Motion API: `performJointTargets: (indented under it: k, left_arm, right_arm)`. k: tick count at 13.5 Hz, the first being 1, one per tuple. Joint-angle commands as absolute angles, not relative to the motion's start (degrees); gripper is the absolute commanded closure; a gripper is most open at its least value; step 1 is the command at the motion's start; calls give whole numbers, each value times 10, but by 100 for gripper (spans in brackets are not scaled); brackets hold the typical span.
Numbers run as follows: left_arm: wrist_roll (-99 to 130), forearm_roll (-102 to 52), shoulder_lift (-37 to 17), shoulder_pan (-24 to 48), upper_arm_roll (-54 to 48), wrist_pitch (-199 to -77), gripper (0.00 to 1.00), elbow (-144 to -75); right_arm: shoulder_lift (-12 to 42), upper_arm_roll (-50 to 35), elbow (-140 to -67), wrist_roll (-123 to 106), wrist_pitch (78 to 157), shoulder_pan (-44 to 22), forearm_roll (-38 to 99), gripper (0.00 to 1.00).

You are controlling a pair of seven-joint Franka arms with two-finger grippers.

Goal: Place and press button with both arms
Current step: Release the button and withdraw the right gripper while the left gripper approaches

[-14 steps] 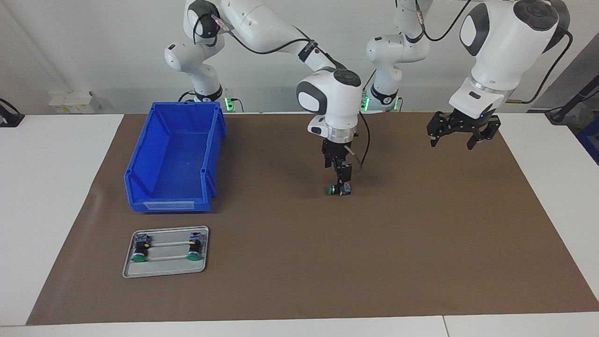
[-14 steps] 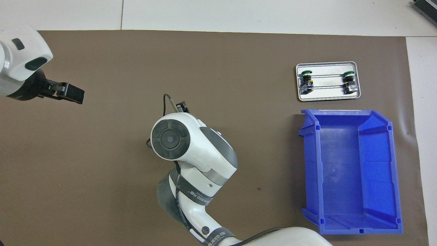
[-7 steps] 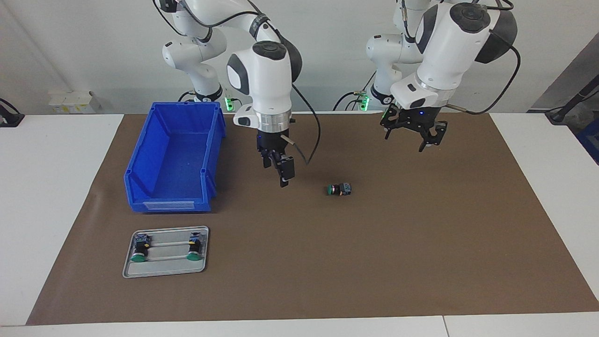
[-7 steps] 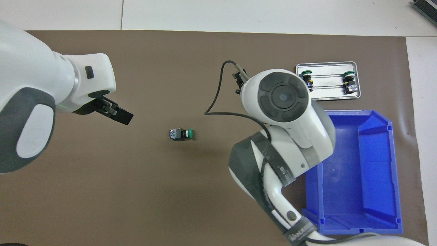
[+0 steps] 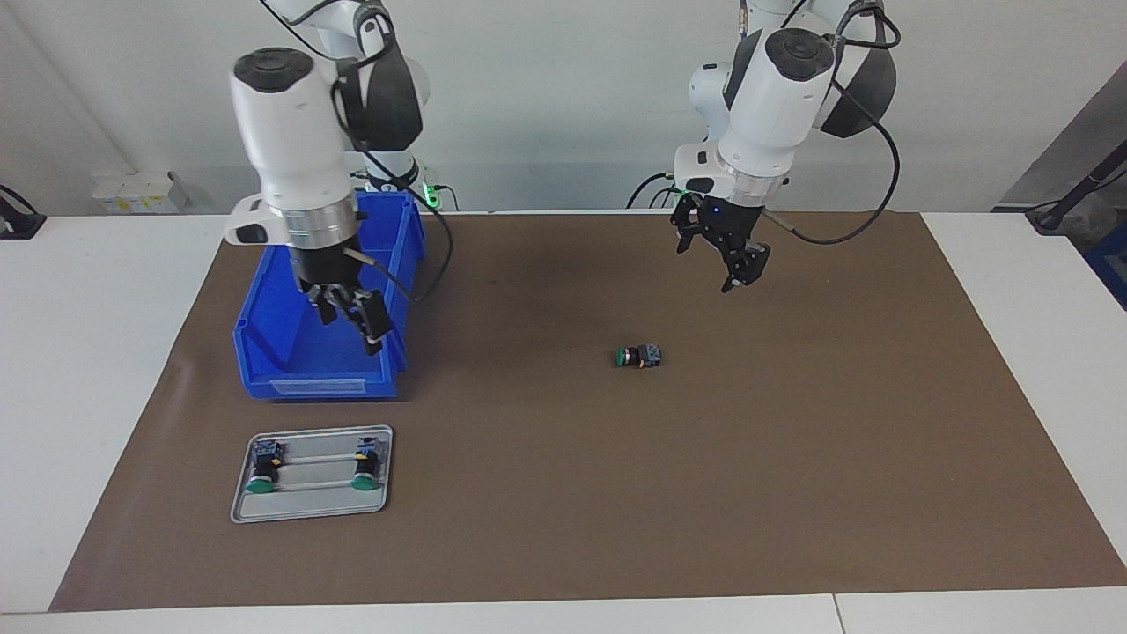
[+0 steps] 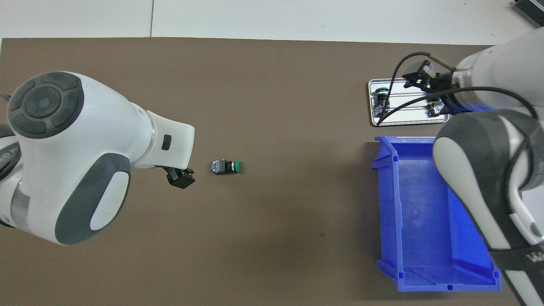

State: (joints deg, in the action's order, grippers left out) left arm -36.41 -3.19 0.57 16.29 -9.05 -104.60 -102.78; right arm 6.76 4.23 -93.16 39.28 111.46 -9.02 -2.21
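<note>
The button (image 5: 638,356) (image 6: 226,166) lies on its side on the brown mat (image 5: 792,458), green cap toward the right arm's end, with nothing touching it. My left gripper (image 5: 715,260) (image 6: 180,178) hangs open and empty over the mat, a short way from the button toward the left arm's end. My right gripper (image 5: 350,330) is raised over the metal tray beside the blue bin (image 5: 264,339) (image 6: 429,212), open and empty. In the overhead view the right arm's fingers show beyond its wrist.
A small metal tray (image 5: 308,509) (image 6: 408,122) lies beside the bin, farther from the robots, holding two more green-capped buttons (image 5: 261,468) (image 5: 364,467). White table surface borders the mat on all sides but the robots'.
My right gripper has left the button on the mat, risen and swung over to the metal tray. My left gripper came in from its end toward the button. The button stayed put.
</note>
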Motion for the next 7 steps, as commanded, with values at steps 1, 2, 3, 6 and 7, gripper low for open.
performJointTargets:
  k: [1,2,3,6,7]
  left_arm:
    - [-409,-38,34,191,-80,-1103,0,-1070]
    - [-424,-38,36,193,-80,-1120,0,-1079]
    - [-439,-38,45,199,-80,-1142,0,-1100]
    - [-500,-38,46,205,-81,-1186,7,-1126]
    - [-502,-38,45,210,-81,-1187,18,-1136]
  right_arm:
    - [32,34,-948,262,1075,-37,-5,0]
    - [26,34,-946,215,1054,-20,-4,0]
    - [21,36,-941,163,1034,-5,-4,0]
    - [18,40,-877,65,936,22,-6,0]
    - [20,39,-854,48,901,22,-13,0]
